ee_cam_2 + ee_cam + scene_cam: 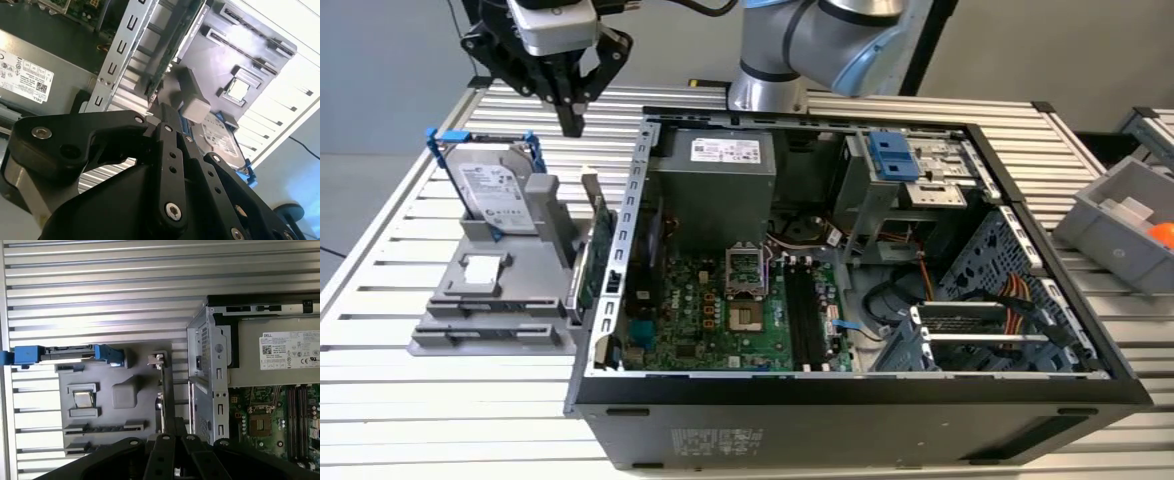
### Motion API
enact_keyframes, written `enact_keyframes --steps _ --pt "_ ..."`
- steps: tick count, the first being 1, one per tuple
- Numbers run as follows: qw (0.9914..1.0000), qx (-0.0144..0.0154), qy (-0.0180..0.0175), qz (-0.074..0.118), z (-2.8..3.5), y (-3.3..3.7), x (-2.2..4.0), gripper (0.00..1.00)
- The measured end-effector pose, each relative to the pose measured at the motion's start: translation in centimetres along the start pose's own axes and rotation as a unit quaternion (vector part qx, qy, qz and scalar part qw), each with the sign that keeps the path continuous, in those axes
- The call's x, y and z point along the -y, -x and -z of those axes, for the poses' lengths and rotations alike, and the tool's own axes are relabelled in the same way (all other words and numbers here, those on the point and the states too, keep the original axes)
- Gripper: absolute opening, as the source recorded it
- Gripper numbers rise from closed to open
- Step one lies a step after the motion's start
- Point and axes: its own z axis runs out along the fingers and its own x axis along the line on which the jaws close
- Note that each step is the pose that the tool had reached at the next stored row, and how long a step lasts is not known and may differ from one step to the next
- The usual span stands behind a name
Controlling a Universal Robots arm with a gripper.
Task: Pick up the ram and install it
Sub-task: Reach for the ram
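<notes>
My gripper hangs shut and holding nothing above the back of the grey parts holder, to the exterior view's left of the open computer case. In the first wrist view a long, thin dark strip, apparently the ram on edge, sits in a slot of the holder. My fingertips are high above it, near the upright green expansion card. The motherboard's black memory slots lie inside the case.
A silver hard drive with blue rails stands at the holder's back. A processor chip rests in its pocket. The expansion card stands between holder and case wall. A grey bin sits at the exterior view's right.
</notes>
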Motion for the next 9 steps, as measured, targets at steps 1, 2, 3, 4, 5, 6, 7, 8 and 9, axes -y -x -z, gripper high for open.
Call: enact_keyframes --steps 1,2,3,4,5,6,7,8,9 --pt "1.00000 0.0000 0.0000 0.000 0.00 -0.25 0.02 0.00" --pt "1.00000 0.0000 0.0000 0.000 0.00 -0.51 0.04 0.00" --pt "1.00000 0.0000 0.0000 0.000 0.00 -0.77 0.06 0.00" --pt "1.00000 0.0000 0.0000 0.000 0.01 -1.04 0.08 0.00" --pt "1.00000 0.0000 0.0000 0.000 0.01 -1.31 0.10 0.00" --pt "1.00000 0.0000 0.0000 0.000 0.01 -1.57 0.11 0.00" --pt "1.00000 0.0000 0.0000 0.000 0.02 -1.82 0.13 0.00" --pt "1.00000 0.0000 0.0001 0.000 0.02 -2.06 0.15 0.00" --pt "1.00000 0.0000 0.0000 0.000 0.03 -2.30 0.16 0.00"
